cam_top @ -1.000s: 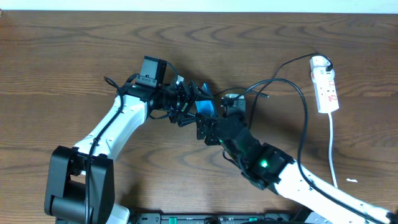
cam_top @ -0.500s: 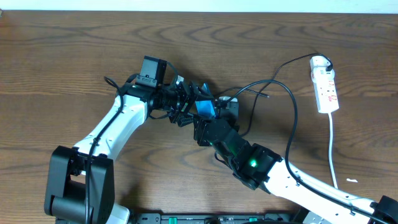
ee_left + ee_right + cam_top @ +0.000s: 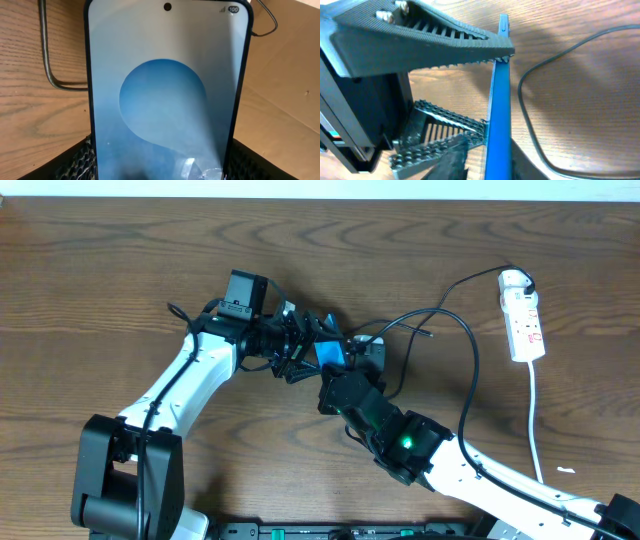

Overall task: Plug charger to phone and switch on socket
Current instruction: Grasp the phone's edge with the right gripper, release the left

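Both arms reach in from the near edge of the table [image 3: 120, 260] and meet around mid-table, a little left of centre.

Right gripper [image 3: 336, 378]: the nearer of the two, its tips just on the near side of the phone [image 3: 331, 353]. The tips are hidden from overhead, but the jaws are nearly closed; whether they are moving I cannot tell. In the right wrist view the phone [image 3: 499, 110] is edge-on, a thin blue strip. Ribbed black fingers [image 3: 435, 37] lie to its left, and the upper one's tip touches the phone's edge. Whose fingers they are I cannot tell.

Left gripper [image 3: 303, 348]: pinching the phone, which is tilted, not lying flat. In the left wrist view the phone [image 3: 165, 100] fills the frame, its screen lit blue and white. Its lower side edges sit between the fingers [image 3: 80, 162].

Charger [image 3: 474, 370]: the black cable loops over the table to the right of the phone, then runs toward the far right corner. Its black plug is at the far end of the socket [image 3: 525, 320]. The position of the small plug tip is not clear.

The socket lies flat near the far right corner, its long axis running near-to-far. Its white cord [image 3: 535, 420] trails back toward the near edge.
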